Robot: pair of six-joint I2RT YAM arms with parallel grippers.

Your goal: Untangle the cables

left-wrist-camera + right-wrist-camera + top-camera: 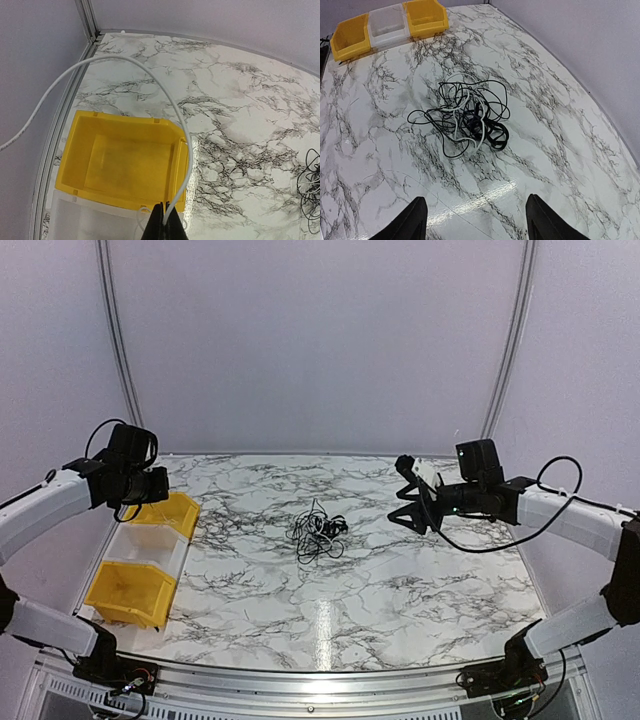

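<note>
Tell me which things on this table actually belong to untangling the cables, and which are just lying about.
Belong to the job:
- cable tangle at mid-table
- white cable, pinched in the shut left gripper
- right gripper, open and empty
- far yellow bin

Just lying about:
- near yellow bin
- clear bin

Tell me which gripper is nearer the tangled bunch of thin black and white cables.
Right. The right gripper hovers right of the cable bunch, jaws open; the left gripper is farther, above the yellow plastic bin, jaws shut on a white cable.
</note>
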